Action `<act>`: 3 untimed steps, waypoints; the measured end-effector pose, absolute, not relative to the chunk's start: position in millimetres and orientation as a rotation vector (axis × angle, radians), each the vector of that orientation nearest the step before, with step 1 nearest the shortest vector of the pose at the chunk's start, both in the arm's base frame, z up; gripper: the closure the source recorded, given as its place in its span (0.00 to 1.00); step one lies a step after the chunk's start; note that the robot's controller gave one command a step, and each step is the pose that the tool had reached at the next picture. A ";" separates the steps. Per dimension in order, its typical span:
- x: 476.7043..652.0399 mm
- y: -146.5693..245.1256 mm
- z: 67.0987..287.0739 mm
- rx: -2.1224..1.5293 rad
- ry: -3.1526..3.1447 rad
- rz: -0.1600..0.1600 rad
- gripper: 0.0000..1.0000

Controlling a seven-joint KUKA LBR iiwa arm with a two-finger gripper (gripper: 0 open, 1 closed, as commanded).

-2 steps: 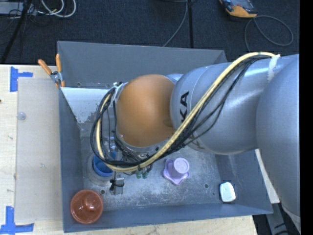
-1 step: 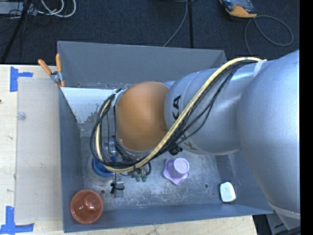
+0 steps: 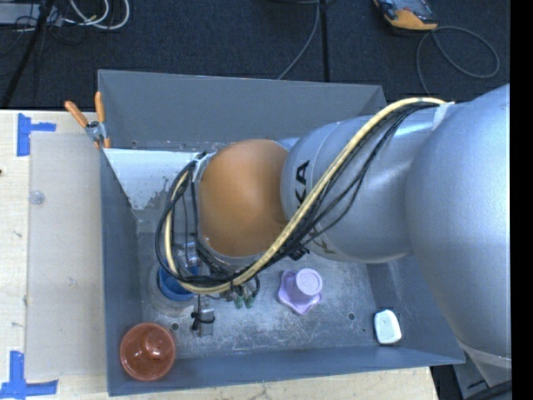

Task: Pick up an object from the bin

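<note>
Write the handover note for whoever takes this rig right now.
Gripper: down in the left half of the bin, below the orange wrist cover, beside a blue round thing that is partly hidden; grip state unreadable.
Things: red-orange round cup in the near-left corner, lilac piece mid-floor, small white piece near right.
Done: nothing visibly lifted.
Left: grasp one thing and lift it out.

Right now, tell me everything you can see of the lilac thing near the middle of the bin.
The lilac thing looks like smooth plastic: a round, paler cap on a wider, angular base. It seems to stand upright on the bin floor, near the middle, just below the arm and right of its cables. Whether it touches the arm I cannot tell; no other loose thing touches it.
</note>
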State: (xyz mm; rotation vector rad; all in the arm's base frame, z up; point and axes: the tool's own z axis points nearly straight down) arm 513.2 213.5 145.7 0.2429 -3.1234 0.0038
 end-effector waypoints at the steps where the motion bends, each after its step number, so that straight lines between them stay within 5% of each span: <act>1: 515.7 211.8 77.3 0.242 -3.124 -0.002 1.00; 2: 515.7 211.8 77.2 0.240 -3.124 -0.002 1.00; 3: 510.9 206.9 111.4 0.247 -3.113 0.005 1.00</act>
